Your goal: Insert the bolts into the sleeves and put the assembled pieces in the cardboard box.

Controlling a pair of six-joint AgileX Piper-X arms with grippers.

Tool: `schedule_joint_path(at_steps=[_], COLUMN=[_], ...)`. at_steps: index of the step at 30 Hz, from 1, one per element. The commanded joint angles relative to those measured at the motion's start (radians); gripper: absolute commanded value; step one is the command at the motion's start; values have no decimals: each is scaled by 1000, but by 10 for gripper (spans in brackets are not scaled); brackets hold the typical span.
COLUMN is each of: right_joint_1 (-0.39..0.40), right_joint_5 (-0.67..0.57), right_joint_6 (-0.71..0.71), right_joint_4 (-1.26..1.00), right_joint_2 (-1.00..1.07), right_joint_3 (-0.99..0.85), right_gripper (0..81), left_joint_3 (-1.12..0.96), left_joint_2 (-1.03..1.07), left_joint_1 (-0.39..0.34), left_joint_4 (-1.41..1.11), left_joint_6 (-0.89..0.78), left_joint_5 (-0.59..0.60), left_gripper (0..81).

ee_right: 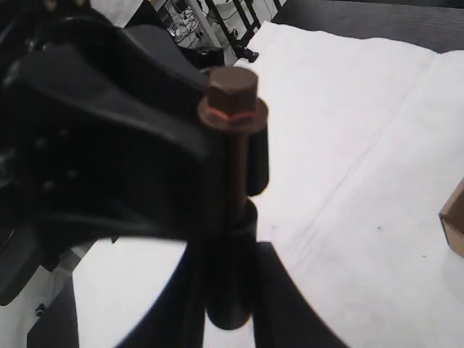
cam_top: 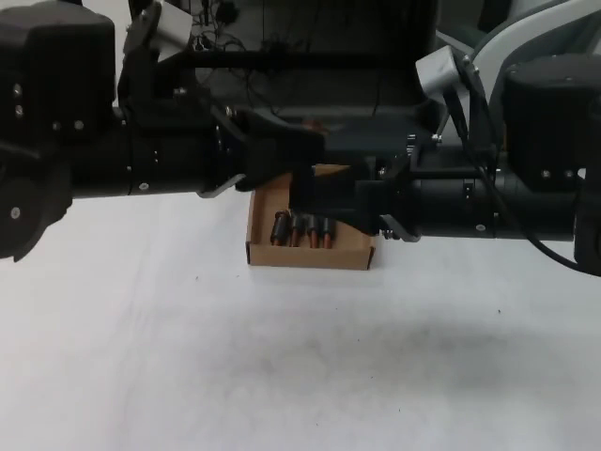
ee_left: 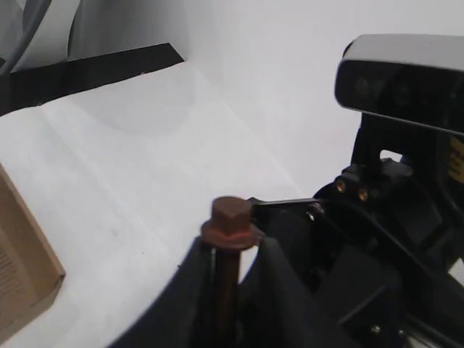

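Note:
A copper-coloured bolt (ee_left: 230,221) stands head up between the fingers of my left gripper (ee_left: 228,254), which is opening around its shank. The same bolt (ee_right: 232,98) runs down into a black sleeve (ee_right: 230,301) that my right gripper (ee_right: 232,264) is shut on. Both grippers (cam_top: 315,183) meet high above the bench. Several assembled pieces (cam_top: 302,230) lie side by side in the box. How deep the bolt sits in the sleeve is hidden by the fingers.
White cloth (cam_top: 282,376) covers the bench in front of the box. One corner of the box (ee_left: 22,268) lies near the left gripper, and its edge (ee_right: 453,217) is beside the right one. The right arm's wrist camera (ee_left: 402,76) is close behind the bolt.

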Motion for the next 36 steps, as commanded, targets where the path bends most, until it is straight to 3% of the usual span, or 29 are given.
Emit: schedule_joint_path(at_steps=[1, 2, 14, 21, 25, 32, 36], right_joint_1=[-5, -5, -5, -6, -9, -56, -86], right_joint_5=[8, 8, 8, 8, 33, 91, 91], right_joint_6=[1, 1, 1, -57, -81, -33, 39], right_joint_4=[-18, -18, 5, 106, 131, 131, 131], right_joint_2=[-2, -2, -2, -2, -2, 52, 139], right_joint_3=[-15, -15, -15, -15, -15, -27, -71], right_gripper=[6, 6, 6, 6, 6, 6, 6], left_joint_3=[-3, -3, -3, -3, -3, -3, -3], left_joint_2=[-8, -8, -21, -97, -165, -381, -537], left_joint_1=[-10, -10, -10, 87, 151, 213, 230], left_joint_4=[-5, -5, -34, -23, 142, 591, 773], left_joint_6=[8, 7, -89, -74, -49, 191, 230], left_joint_5=[22, 21, 21, 15, 38, -14, -79], left_gripper=[622, 700, 700, 694, 694, 490, 483])
